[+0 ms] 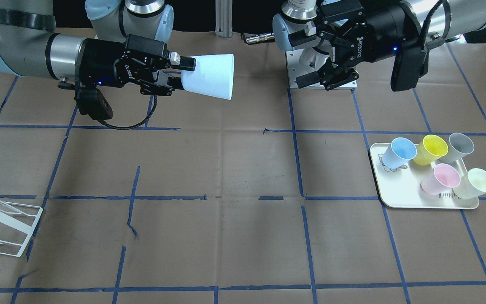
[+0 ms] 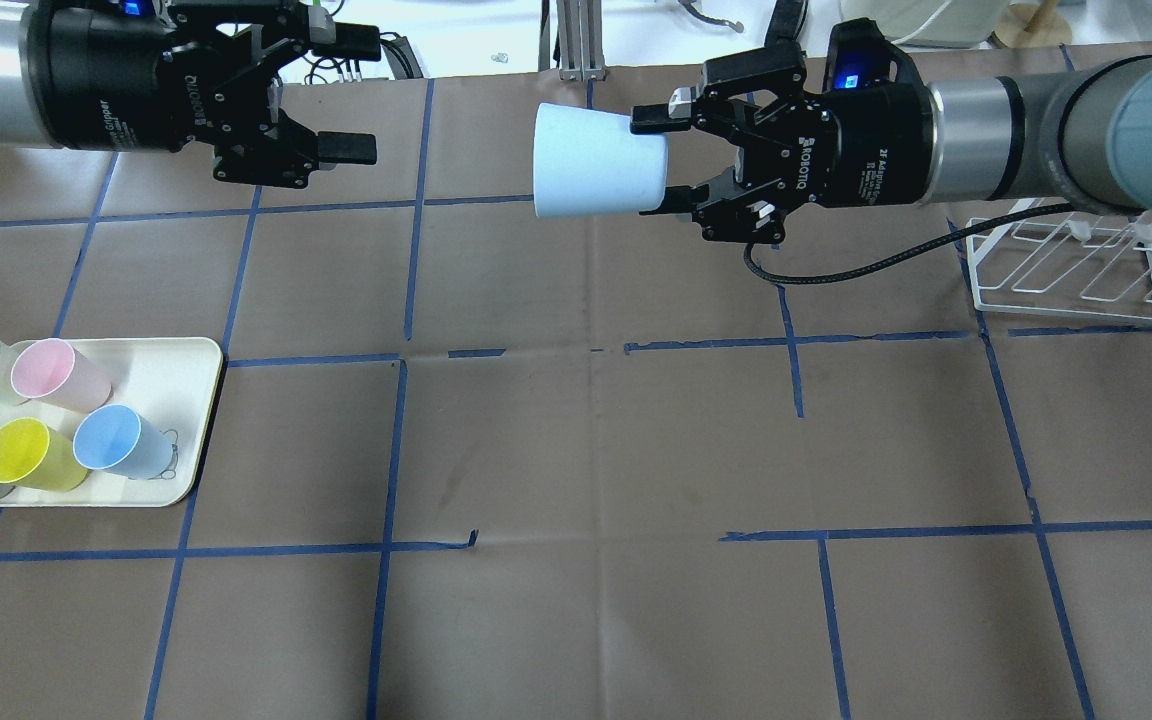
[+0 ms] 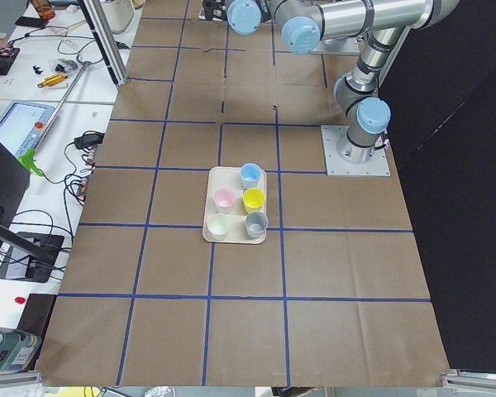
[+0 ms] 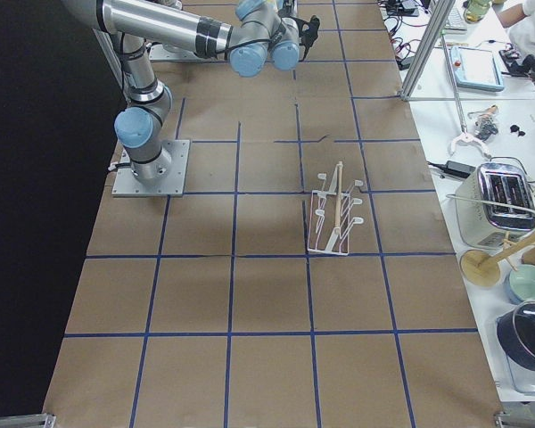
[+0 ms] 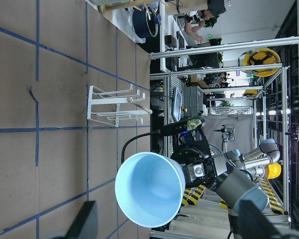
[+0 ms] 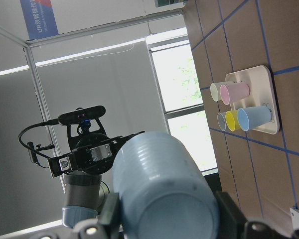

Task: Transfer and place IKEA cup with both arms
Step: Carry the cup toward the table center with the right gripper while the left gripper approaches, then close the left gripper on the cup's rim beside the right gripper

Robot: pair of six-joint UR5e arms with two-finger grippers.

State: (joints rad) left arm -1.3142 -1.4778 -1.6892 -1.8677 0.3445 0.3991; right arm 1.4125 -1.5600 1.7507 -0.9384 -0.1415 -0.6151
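My right gripper (image 1: 182, 75) is shut on the base of the pale light-blue IKEA cup (image 1: 211, 76). It holds the cup on its side, high above the table, mouth toward my left gripper (image 1: 302, 59). In the overhead view the cup (image 2: 596, 162) sits at the right gripper (image 2: 661, 160), and the left gripper (image 2: 356, 95) is open and empty, a gap away from the cup's mouth. The left wrist view looks into the cup's open mouth (image 5: 149, 191). The right wrist view shows the cup's base (image 6: 164, 191) between the fingers.
A cream tray (image 2: 191, 365) on my left side holds blue (image 2: 121, 440), yellow (image 2: 26, 455), pink (image 2: 61, 372), pale green and grey cups; the tray also shows in the front view (image 1: 395, 198). A white wire rack (image 2: 1066, 270) stands on my right side.
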